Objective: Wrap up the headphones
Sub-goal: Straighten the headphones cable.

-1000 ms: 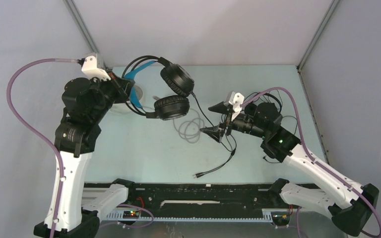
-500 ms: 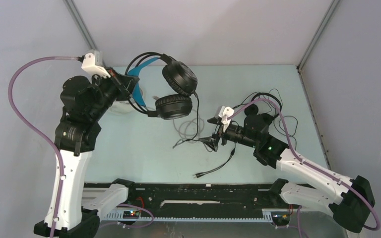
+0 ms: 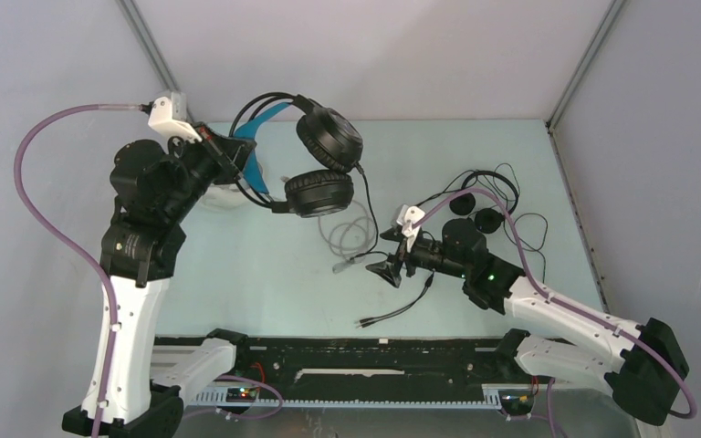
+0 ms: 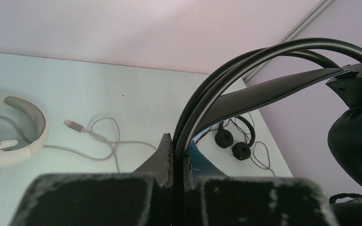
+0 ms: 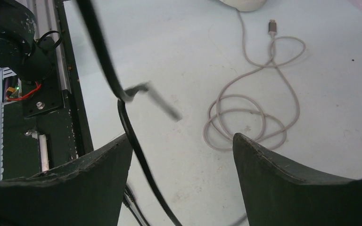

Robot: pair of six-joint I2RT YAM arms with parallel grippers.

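The black over-ear headphones (image 3: pixel 315 160) with the blue headband (image 3: pixel 254 151) hang above the table's back left. My left gripper (image 3: pixel 235 157) is shut on their thin black headband wires (image 4: pixel 202 108). Their black cable (image 3: pixel 400 306) drops to the table and passes between my right gripper's (image 3: pixel 391 258) open fingers, close to the left finger (image 5: pixel 99 165), unclamped (image 5: pixel 136 136). The white headphones (image 4: pixel 9 136) lie mostly hidden behind the left arm, their grey cable (image 3: pixel 351 239) coiled at mid-table. The small black on-ear headphones (image 3: pixel 479 208) lie at the right with loose thin cord.
The black rail (image 3: pixel 374 351) with the arm bases runs along the near edge, also showing at the left of the right wrist view (image 5: pixel 42 94). Grey enclosure walls stand close at the back and right. The grey coil (image 5: pixel 250 117) lies just beyond the right fingertips.
My right gripper has come down and toward the near side, around the black cable, its jaws narrowing slightly. The left gripper has shifted the black headphones a little to the right.
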